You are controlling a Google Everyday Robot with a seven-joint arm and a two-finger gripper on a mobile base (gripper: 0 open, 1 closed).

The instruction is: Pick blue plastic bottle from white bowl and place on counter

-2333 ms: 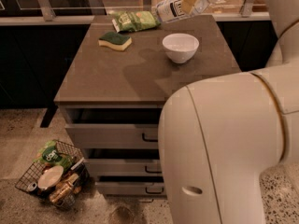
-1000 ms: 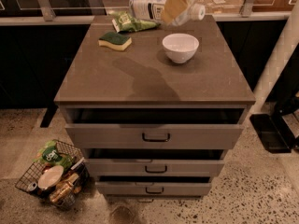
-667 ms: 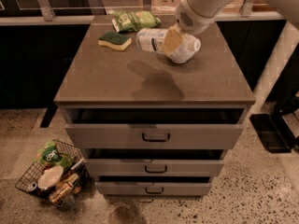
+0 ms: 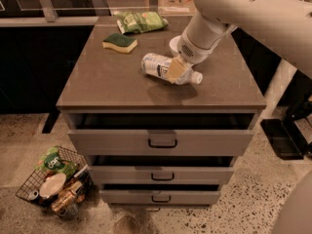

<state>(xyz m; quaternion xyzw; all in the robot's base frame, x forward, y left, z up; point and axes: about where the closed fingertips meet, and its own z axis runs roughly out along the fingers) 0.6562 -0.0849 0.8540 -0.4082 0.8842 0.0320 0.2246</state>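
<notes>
My gripper (image 4: 176, 68) reaches in from the upper right and is shut on the blue plastic bottle (image 4: 158, 65). The bottle is clear and whitish, with a white label and a white cap that points right. It lies on its side in my grip just above the counter (image 4: 107, 82), casting a shadow below it. The white bowl (image 4: 174, 44) stands behind the bottle on the counter. Only its left rim shows, the rest is hidden by my wrist.
A green snack bag (image 4: 141, 21) and a green-and-yellow sponge (image 4: 120, 42) lie at the counter's back left. The top drawer (image 4: 161, 140) stands slightly open. A wire basket (image 4: 53, 179) of clutter sits on the floor at the left. A black base (image 4: 282, 138) is on the floor at the right.
My gripper has carried the bottle from the back of the counter, over the bowl, forward and down to the middle of the counter.
</notes>
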